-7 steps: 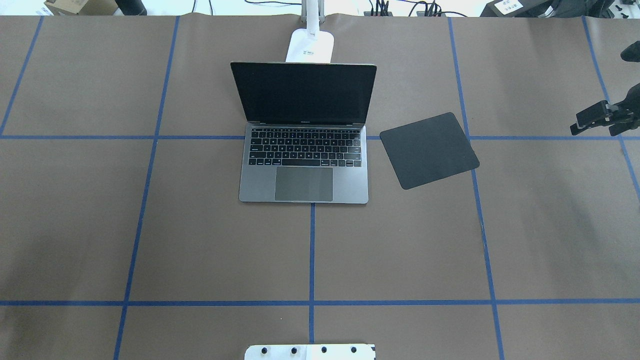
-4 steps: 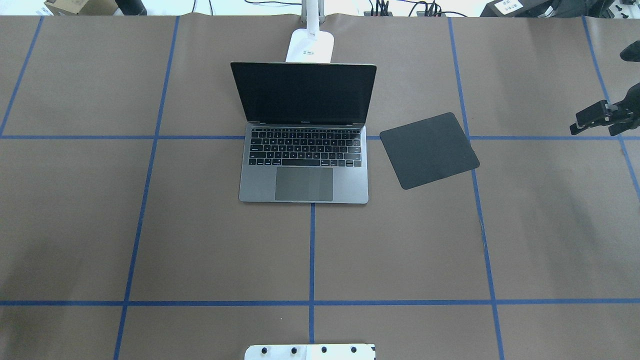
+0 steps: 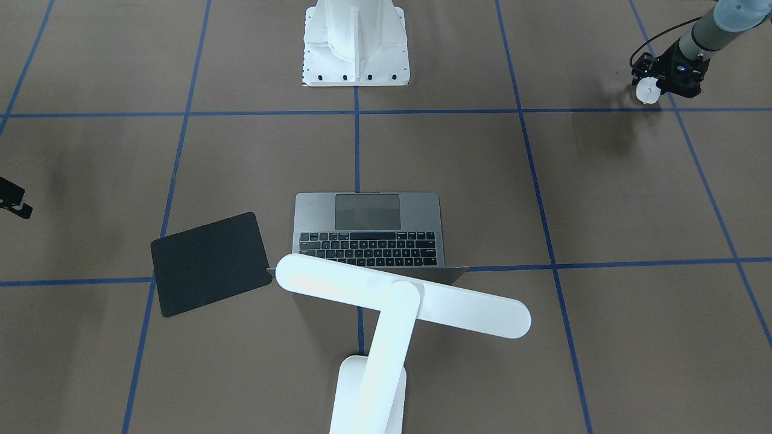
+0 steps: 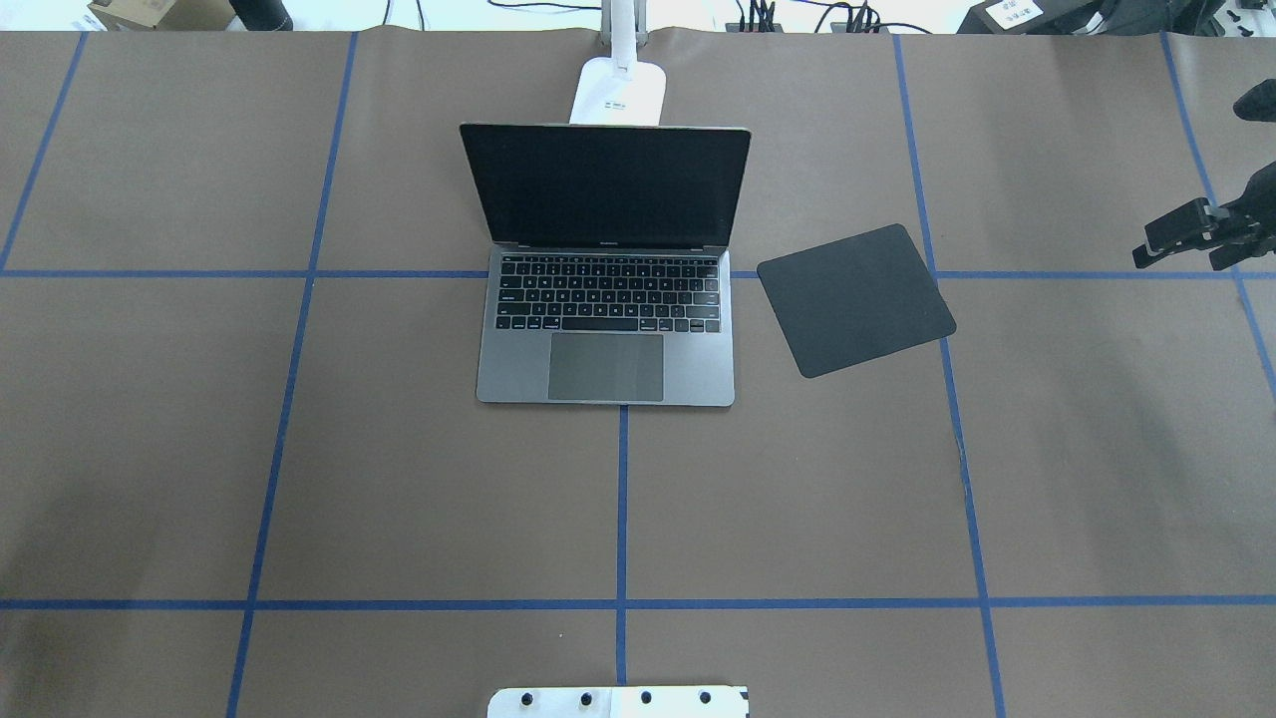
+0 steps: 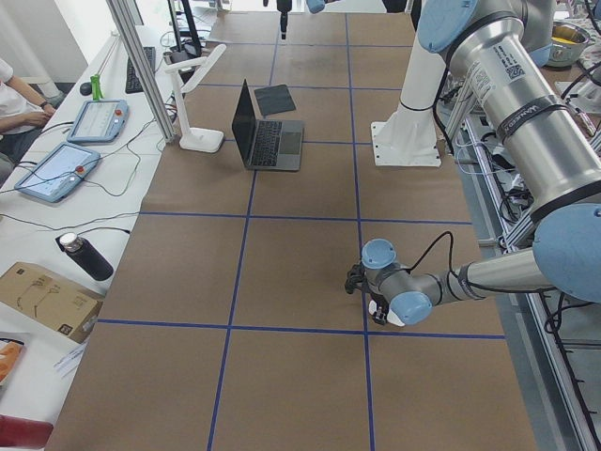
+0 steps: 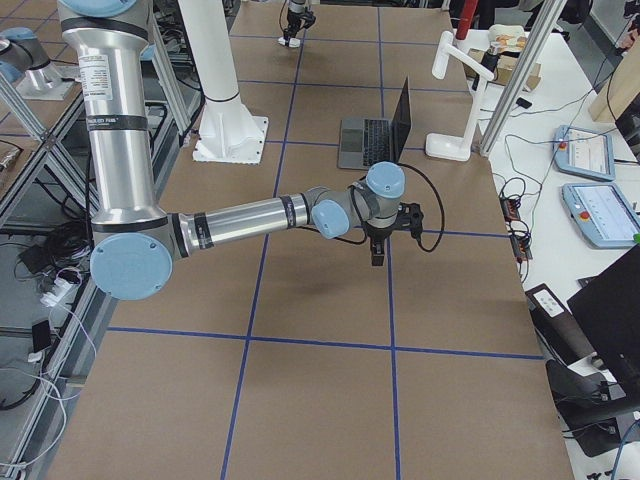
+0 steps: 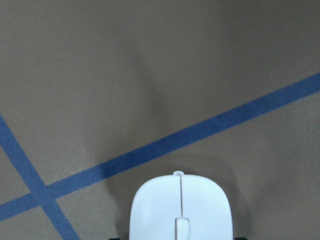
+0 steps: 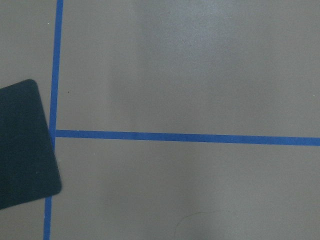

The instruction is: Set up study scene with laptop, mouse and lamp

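Note:
The white mouse (image 3: 647, 93) lies on the table near the robot's side, and my left gripper (image 3: 651, 88) is closing on it. The left wrist view shows the mouse (image 7: 181, 207) at the bottom edge, over blue tape lines. The open grey laptop (image 4: 605, 339) sits mid-table. Behind it stands the white lamp (image 3: 401, 295), its base (image 4: 618, 92) at the far edge and its bar head over the laptop's screen. My right gripper (image 4: 1186, 234) hovers open and empty, well right of the laptop.
A black mouse pad (image 4: 855, 299) lies slightly turned, just right of the laptop; it also shows in the right wrist view (image 8: 22, 145). The white robot pedestal (image 3: 356, 42) stands at the near-centre edge. Beyond the far edge are tablets, cables and a seated person (image 5: 19, 94).
My right gripper has edged slightly up and left in the overhead view. Laptop, lamp and mouse pad have not moved.

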You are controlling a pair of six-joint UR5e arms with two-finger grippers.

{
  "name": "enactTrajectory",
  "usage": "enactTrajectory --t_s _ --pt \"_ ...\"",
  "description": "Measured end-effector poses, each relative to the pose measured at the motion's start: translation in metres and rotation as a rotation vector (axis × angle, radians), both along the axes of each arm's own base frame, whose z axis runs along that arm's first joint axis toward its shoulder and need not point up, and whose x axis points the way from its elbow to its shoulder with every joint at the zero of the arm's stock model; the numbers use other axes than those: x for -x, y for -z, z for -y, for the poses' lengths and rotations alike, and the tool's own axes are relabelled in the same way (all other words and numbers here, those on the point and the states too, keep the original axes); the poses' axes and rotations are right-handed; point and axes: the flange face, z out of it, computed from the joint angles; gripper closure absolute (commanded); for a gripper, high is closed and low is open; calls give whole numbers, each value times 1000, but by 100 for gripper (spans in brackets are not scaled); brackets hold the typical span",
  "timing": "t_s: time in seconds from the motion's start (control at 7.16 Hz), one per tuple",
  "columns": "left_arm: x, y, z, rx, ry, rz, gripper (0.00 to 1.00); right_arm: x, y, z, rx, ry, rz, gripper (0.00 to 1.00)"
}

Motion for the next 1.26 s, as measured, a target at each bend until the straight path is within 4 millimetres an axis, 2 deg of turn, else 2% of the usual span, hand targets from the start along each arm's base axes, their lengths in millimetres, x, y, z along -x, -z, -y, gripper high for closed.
enactTrajectory --t_s 0.42,0.84,0.98,1.12,1.26 --pt "-13 23 9 -31 14 -66 100 1 3 3 -2 2 4 1" --pt "-61 74 40 -73 40 -182 100 3 4 8 -2 1 2 1" --pt "-79 93 51 -74 57 -215 100 4 2 8 -1 1 0 1" --pt "-97 121 63 -75 69 -235 100 5 1 10 1 2 -2 1" --pt "-117 162 78 -75 80 -244 100 5 0 12 2 2 -4 1"
